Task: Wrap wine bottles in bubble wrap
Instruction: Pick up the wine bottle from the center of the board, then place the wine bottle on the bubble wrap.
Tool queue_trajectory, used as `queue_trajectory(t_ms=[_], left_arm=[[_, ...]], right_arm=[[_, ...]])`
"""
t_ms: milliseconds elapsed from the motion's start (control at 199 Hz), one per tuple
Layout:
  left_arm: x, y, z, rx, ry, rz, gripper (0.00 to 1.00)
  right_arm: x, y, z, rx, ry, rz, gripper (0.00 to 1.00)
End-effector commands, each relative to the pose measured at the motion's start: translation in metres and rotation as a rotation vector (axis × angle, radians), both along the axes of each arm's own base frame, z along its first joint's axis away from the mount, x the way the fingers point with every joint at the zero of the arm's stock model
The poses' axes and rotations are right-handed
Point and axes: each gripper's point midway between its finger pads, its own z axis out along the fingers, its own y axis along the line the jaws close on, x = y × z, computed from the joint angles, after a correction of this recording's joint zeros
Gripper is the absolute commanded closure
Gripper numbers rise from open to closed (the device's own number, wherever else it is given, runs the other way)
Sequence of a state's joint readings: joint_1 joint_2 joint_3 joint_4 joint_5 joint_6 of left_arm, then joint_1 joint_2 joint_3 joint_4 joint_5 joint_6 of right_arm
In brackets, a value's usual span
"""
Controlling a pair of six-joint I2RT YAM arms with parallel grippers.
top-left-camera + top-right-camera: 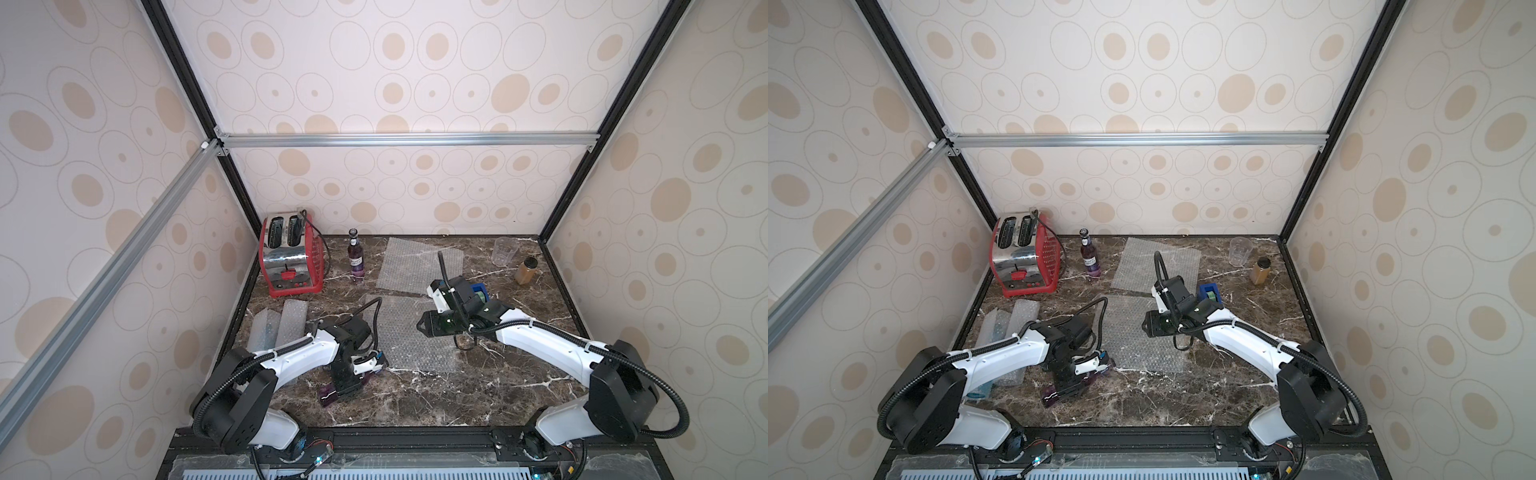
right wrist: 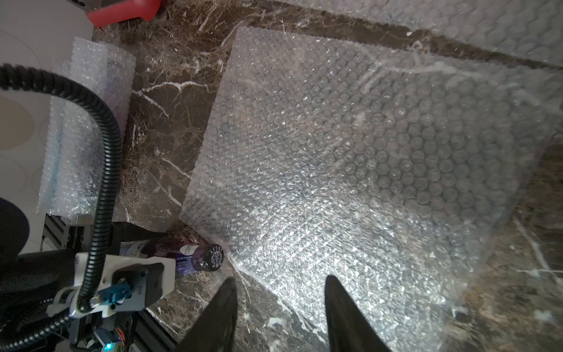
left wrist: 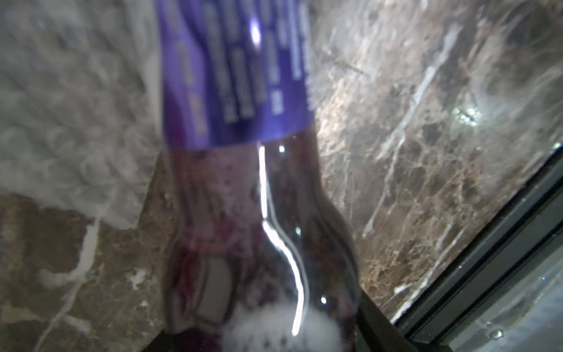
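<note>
Purple liquid fills the wine bottle that lies on its side on the marble bench at about 7 o'clock. In the right wrist view its dark cap sits just at the near-left corner of the flat bubble wrap sheet at the bench centre.

The left tool is lowered over this bottle with its jaws astride the body. Whether the jaws clamp the glass cannot be told. The left wrist view shows the bottle's purple label and neck at close range, blurred.

The right tool hangs above the centre sheet with its jaws apart and nothing between them.

A second sheet lies flat at 12 o'clock. A standing bottle, also holding purple liquid, is upright at 11 o'clock, beside the red toaster.

Two rolled tubes of bubble wrap lie side by side at 9 o'clock. A bluish tint shows through one of them.

At 1 o'clock stand a clear plastic cup and, near it, a dark-lidded jar with tan-brown contents.
</note>
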State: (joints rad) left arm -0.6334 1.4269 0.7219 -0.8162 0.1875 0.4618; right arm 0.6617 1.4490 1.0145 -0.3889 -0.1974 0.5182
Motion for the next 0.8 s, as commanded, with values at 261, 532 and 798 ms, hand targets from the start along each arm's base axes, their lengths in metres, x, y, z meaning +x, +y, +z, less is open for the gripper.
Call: queue_trajectory(t_ms=[261,532,798], left_arm=[[0.000,-0.020,0.048,-0.122,-0.054,-0.044,0.93],[0.063,-0.103,0.135,-0.407,-0.096,0.215,1.00],[0.131,-0.191,0.166,-0.695,0.063,0.567,0.97]], right_arm=[[0.012,-0.028,0.012,-0.033,-0.010,-0.049,0.51],[0.016,-0.066,0.007,-0.099,0.034,-0.138,0.44],[0.000,-0.107,-0.024,-0.091,0.161,-0.256,0.27]])
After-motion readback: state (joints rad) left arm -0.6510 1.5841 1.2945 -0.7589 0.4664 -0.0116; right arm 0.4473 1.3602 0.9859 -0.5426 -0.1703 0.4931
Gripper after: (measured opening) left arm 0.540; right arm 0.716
